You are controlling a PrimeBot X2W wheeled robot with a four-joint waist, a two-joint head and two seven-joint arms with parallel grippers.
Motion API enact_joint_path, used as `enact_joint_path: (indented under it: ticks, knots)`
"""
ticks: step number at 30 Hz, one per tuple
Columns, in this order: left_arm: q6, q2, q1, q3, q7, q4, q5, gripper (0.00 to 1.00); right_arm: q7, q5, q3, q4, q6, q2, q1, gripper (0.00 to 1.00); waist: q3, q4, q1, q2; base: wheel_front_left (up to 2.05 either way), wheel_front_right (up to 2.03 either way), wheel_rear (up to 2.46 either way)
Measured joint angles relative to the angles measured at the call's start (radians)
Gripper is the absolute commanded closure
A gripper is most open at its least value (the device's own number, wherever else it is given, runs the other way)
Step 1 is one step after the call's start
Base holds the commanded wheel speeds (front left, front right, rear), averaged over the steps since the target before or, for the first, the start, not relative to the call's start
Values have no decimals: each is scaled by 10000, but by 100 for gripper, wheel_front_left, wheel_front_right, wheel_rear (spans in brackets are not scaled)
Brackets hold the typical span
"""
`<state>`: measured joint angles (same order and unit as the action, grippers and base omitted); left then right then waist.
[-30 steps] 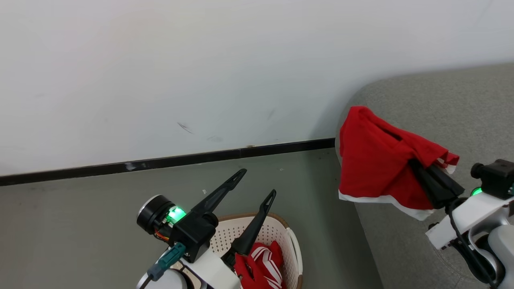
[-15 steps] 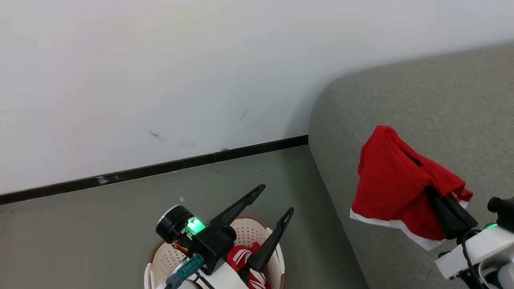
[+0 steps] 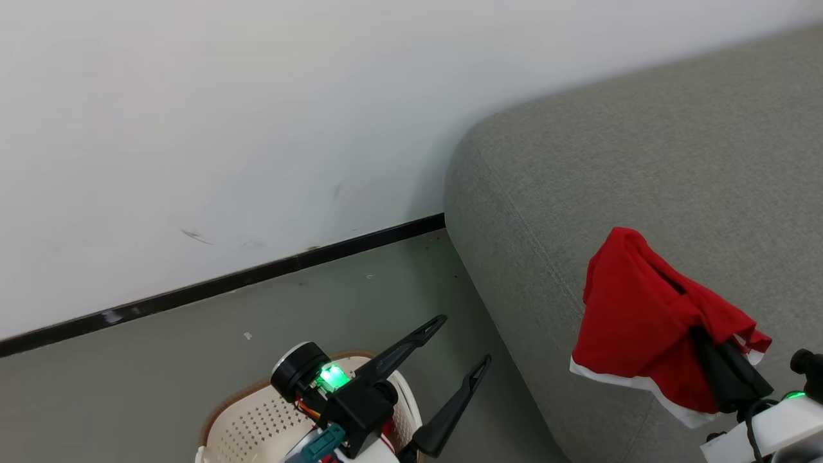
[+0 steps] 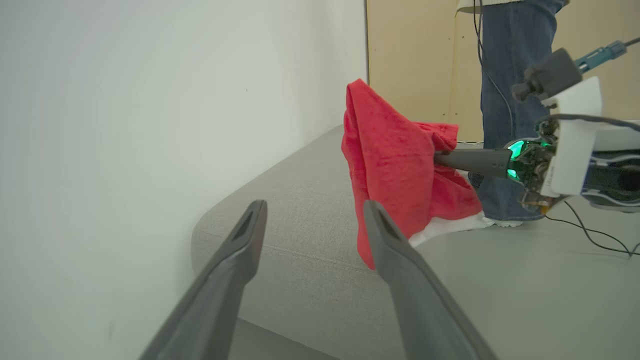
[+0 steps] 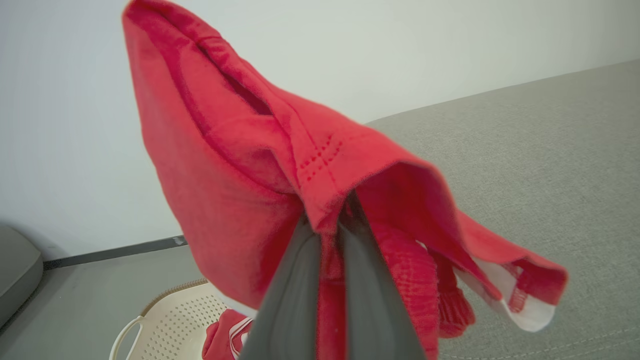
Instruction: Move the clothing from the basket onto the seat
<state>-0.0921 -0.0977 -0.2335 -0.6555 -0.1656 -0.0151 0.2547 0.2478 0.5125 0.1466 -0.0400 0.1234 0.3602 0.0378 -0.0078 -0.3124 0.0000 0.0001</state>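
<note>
Head view: at lower right, the right gripper (image 3: 707, 350) has its two dark fingers pinched together on a soft bright red garment with a white hem (image 3: 636, 321), which hangs in a peaked bundle over the large grey woven-fabric sofa (image 3: 643, 161) across the frame's right half. At bottom centre the left gripper (image 3: 463, 339) spreads its fingers wide with nothing between them, above the cream perforated plastic laundry basket with a brown rim (image 3: 257, 418) on the grey-green floor (image 3: 386, 289). Left wrist view: those spread fingers rise from the bottom edge; beyond them, at centre, the red cloth droops from the other arm's closed fingers above the sofa's top, its white edge very near the cushion, though contact cannot be made out. A person's legs in blue jeans (image 4: 505, 75) stand at upper right. Right wrist view: the closed fingers rise at bottom centre with red folds clamped between them, the cloth tenting toward the upper left and a white-trimmed flap trailing to the lower right. At lower left the basket holds a second red garment with white stripes (image 5: 227, 332). The step in hand looks like carrying the first piece across; the next move seems to call for lowering the bundle onto the cushion well in from the rounded edge, parting the jaws, then reaching for the striped piece lying in the basket.
</note>
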Motion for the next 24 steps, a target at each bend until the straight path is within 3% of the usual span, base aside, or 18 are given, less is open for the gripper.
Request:
enact_joint_path:
  ticks: [9,24]
  knots:
    - [17,-36,200,-104,69,-119,-182,0,0,-136,-493,-301,0,196,-204,100,384,-352,0,0,0,0,0]
    - [230,-194,-394,-81,426,-769,-825,0,-472,-79,-1283,-1325,0,1080,-3984,100,1576,-200,0,0,0,0,0]
